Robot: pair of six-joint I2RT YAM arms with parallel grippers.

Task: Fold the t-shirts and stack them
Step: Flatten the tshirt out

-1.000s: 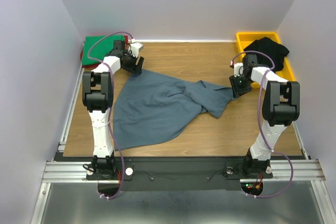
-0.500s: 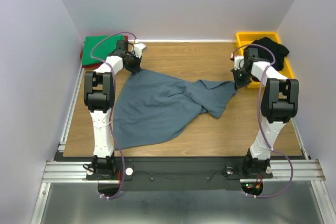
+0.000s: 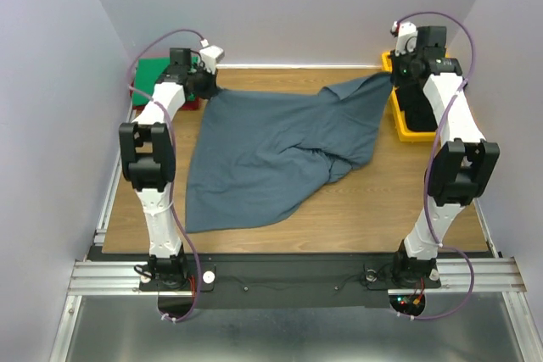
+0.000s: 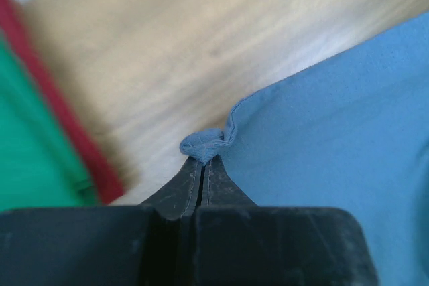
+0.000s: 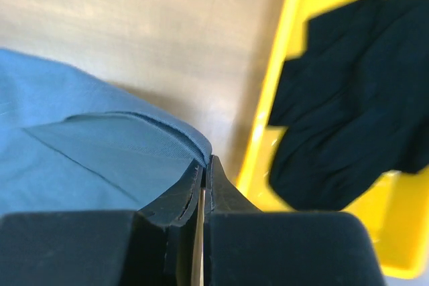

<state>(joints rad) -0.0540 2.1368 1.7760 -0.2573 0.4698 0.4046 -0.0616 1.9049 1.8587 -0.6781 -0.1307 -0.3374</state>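
Note:
The slate blue-grey t-shirt [image 3: 271, 150] hangs stretched across the far half of the table, its near part still lying on the wood. My left gripper [image 3: 206, 85] is shut on its far left corner [image 4: 204, 144], lifted beside the folded green t-shirt [image 3: 151, 69], which lies on a red one [image 4: 74, 142]. My right gripper [image 3: 395, 75] is shut on the far right corner [image 5: 194, 145], raised at the yellow bin's edge. A black t-shirt [image 5: 348, 105] lies crumpled in that bin.
The yellow plastic bin [image 3: 397, 116] stands at the table's far right corner. The green and red shirts occupy the far left corner. White walls close in on three sides, and bare wood [image 3: 407, 209] shows near the front right.
Both grippers have shut on the blue-grey shirt's corners and risen toward the far wall, moving apart. The shirt has been pulled taut and spread wider between them.

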